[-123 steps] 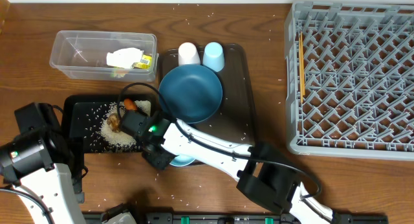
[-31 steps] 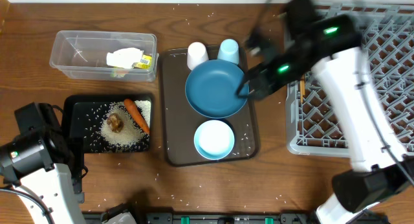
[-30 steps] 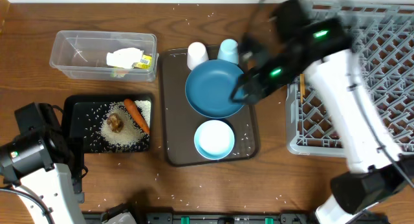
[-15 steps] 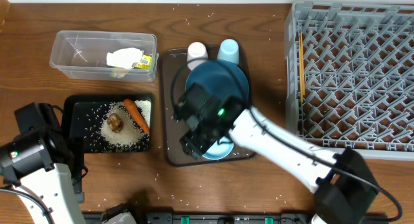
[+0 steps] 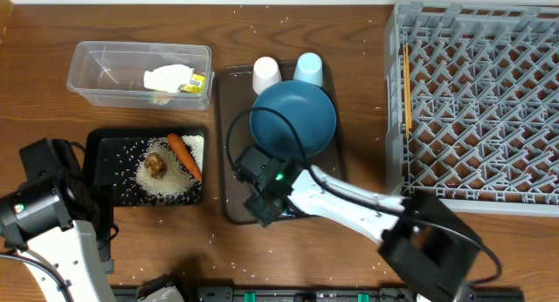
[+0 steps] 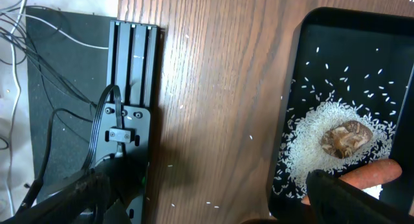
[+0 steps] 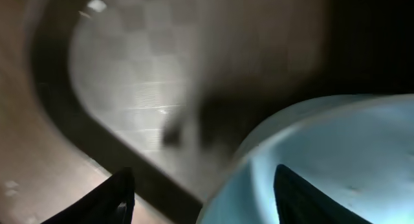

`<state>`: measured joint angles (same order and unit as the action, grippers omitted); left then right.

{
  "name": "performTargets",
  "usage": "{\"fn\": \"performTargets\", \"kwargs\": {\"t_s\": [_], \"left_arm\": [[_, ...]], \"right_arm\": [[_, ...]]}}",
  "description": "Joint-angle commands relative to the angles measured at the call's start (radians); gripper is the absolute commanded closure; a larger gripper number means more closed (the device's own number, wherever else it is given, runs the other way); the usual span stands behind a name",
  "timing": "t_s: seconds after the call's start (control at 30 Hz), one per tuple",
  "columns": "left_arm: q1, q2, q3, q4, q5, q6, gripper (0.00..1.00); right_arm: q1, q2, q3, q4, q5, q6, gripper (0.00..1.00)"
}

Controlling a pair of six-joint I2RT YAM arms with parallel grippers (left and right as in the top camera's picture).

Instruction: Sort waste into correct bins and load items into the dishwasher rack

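My right gripper [image 7: 204, 175] stands spread astride the rim of the bowl [image 7: 336, 153], blurred, light blue outside and pale inside, on the brown tray [image 5: 229, 162] beside the blue plate [image 5: 293, 119].

Light-blue bowl [image 7: 323, 153] (blurred) on the brown tray [image 7: 129, 81]; fingers [image 7: 119, 195] apart, low in view

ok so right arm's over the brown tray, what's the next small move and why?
The right gripper is open over the light-blue bowl on the tray, with the rim between its fingers. So probably: lower slightly and close on that rim. The wrist view is blurred, so contact is unclear.
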<state>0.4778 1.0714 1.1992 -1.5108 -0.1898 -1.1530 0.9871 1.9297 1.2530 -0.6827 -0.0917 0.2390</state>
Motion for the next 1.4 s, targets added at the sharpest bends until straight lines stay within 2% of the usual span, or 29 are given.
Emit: {"fn": "performTargets", "kwargs": {"t_s": [0.0,0.2,0.27,0.37,0.6,0.93,1.2,1.37], "left_arm": [[0.006,0.000,0.002,-0.003,-0.011,-0.012,0.02],[0.006,0.000,0.002,-0.003,-0.011,-0.012,0.02],[0.006,0.000,0.002,-0.003,-0.011,-0.012,0.02],[0.006,0.000,0.002,-0.003,-0.011,-0.012,0.02],[0.006,0.000,0.002,-0.003,-0.011,-0.012,0.02],[0.006,0.000,0.002,-0.003,-0.011,-0.012,0.02],[0.006,0.000,0.002,-0.003,-0.011,-0.012,0.02],[0.006,0.000,0.002,-0.003,-0.011,-0.012,0.02]], "right_arm": [[0.003,0.046,-0.006,0.002,0.018,0.035,0.41],[0.002,0.069,-0.004,0.006,0.050,0.061,0.68],[0.002,0.069,0.003,0.006,0.050,0.064,0.83],[0.002,0.068,0.018,-0.002,0.043,0.077,0.99],[-0.001,0.067,0.167,-0.125,-0.030,0.079,0.99],[-0.097,0.023,0.455,-0.343,-0.295,0.041,0.99],[-0.360,-0.113,0.462,-0.410,-0.362,0.000,0.99],[-0.578,-0.187,0.462,-0.467,-0.415,-0.105,0.99]]}}
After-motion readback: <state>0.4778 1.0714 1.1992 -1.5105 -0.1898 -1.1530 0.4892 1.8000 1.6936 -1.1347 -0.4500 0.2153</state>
